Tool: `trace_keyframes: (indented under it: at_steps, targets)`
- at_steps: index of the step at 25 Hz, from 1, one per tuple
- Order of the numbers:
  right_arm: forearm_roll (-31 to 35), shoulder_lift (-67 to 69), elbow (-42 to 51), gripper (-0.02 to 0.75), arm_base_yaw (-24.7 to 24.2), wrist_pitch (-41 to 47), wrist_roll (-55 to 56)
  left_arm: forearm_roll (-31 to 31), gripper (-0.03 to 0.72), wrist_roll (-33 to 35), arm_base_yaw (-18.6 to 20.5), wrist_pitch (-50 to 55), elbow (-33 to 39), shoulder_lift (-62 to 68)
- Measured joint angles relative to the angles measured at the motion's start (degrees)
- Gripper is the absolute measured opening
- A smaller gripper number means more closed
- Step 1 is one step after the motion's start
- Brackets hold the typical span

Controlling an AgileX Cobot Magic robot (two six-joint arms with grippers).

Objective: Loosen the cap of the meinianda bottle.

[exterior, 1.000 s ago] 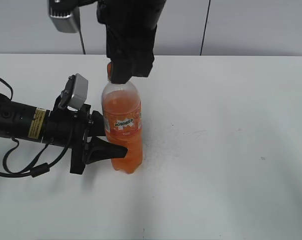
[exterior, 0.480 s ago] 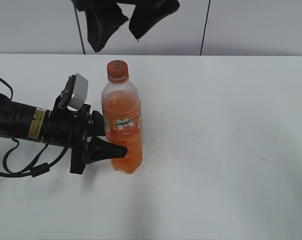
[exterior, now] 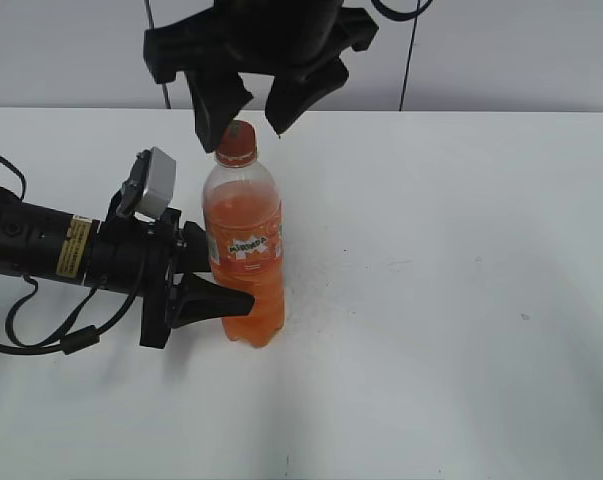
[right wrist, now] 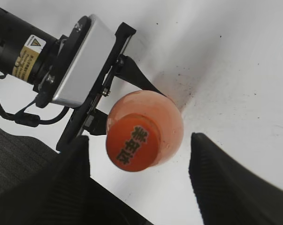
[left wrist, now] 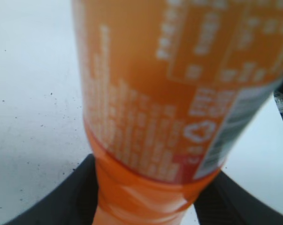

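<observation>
Bottle (exterior: 244, 250) stands upright left of the desk's (exterior: 451, 300) middle, nearer the near edge than the far one, with the left gripper (exterior: 203, 285) clamped round its lower body — keep that hold firm so it can't spin. Above, the right gripper (exterior: 249, 108) hangs spread wide, fingers either side of the cap (right wrist: 132, 143) w/o touching; I'd centre on the cap, drop straight, pinch square — then twist.

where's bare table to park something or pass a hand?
The table is bare everywhere right of the meinianda bottle, to the right and front edges. The strip behind, toward the wall, is free too. It is crowded left of the bottle, where the left gripper clamps its waist with cables trailing, and above the cap, flanked by the right gripper, jaws open.
</observation>
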Motion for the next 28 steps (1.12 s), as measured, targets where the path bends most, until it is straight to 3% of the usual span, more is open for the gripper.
trace_keyframes:
  at_steps: [6,10,15,18,24,28]
  targets:
    - [0.18,1.38,0.0,0.432,0.0,0.0,0.0,-0.05,0.369,0.0,0.0,0.0,0.0,0.0]
    - [0.42,1.38,0.0,0.268,0.0,-0.12,-1.65,-0.12,0.369,-0.05,0.0,0.05,0.0,0.0]
    - [0.54,1.38,0.0,0.27,0.0,-0.2,-10.11,-0.18,0.369,-0.12,-0.04,0.05,0.0,0.0]
    - [0.63,1.38,0.0,0.27,0.0,-0.2,-23.06,-0.07,0.368,-0.12,-0.04,0.0,0.0,0.0]
    - [0.7,1.38,0.0,0.27,0.0,-0.2,-64.42,0.15,0.368,0.04,-0.04,-0.05,0.0,0.0]
    - [0.7,1.38,0.0,0.27,0.0,-0.14,-77.41,0.15,0.368,0.15,-0.04,-0.05,0.0,0.0]
